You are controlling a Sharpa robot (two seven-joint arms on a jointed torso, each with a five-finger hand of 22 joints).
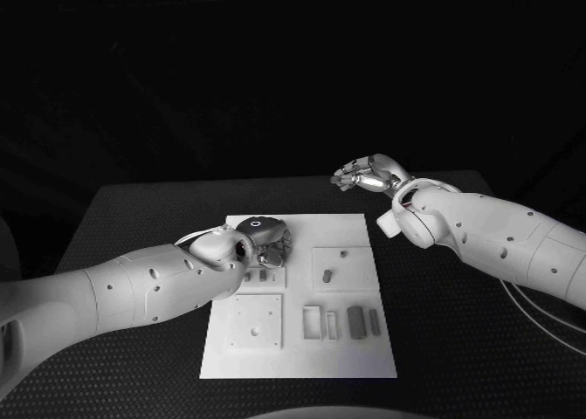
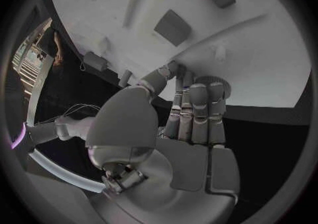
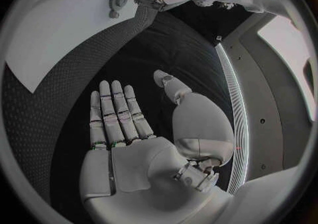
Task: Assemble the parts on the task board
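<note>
Our left hand (image 1: 258, 240) sits low over the far left part of the white board (image 1: 349, 362), and in the left wrist view its fingers (image 2: 199, 110) lie curled against a small round knurled part (image 2: 213, 82); we cannot tell whether they grip it or only press on it. If the contact is loose, the part could roll off the board's edge or tip as we lift. Our right hand (image 1: 366, 175) hangs released, fingers apart, over bare table (image 1: 141, 205) beyond the board's far right corner. Other grey parts (image 1: 355, 320) lie on the board. We read no writing or labels anywhere.
</note>
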